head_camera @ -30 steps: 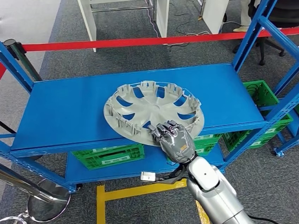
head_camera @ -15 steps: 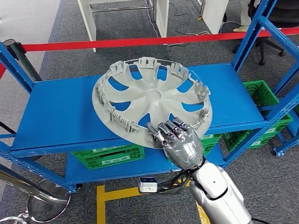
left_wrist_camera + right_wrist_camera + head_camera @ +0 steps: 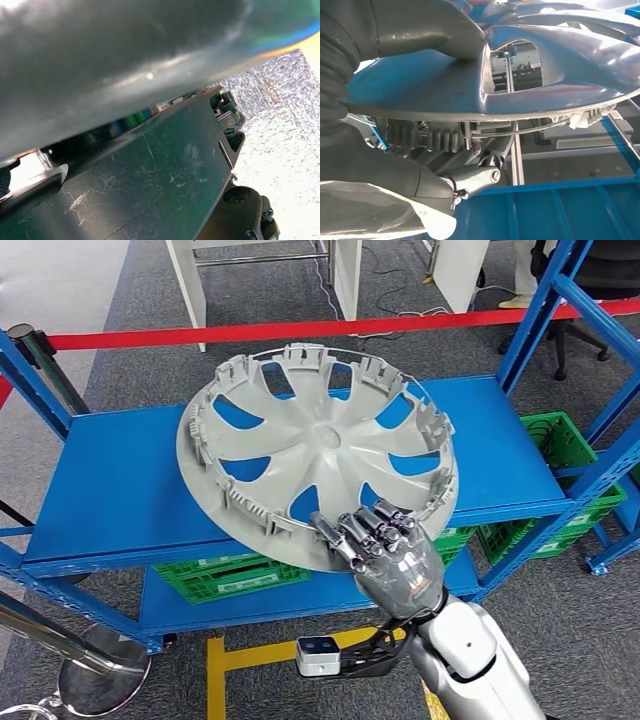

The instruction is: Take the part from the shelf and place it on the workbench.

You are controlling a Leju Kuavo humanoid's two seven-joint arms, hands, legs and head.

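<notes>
Now we see the hubcap (image 3: 317,455) lifted higher and tilted more steeply than a second ago, filling the frame's centre above the blue shelf (image 3: 121,480). Our right hand (image 3: 389,555) grips its near rim, fingers over the edge, thumb beneath.

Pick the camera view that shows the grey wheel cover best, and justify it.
The head view: the whole wheel cover shows, tilted above the blue shelf, its near rim held by the right hand. The right wrist view gives one rim section; the left wrist view tells nothing clear.

The right robot hand (image 3: 392,562), on its raised silver arm, has thumb and fingers clamped opposite each other.
</notes>
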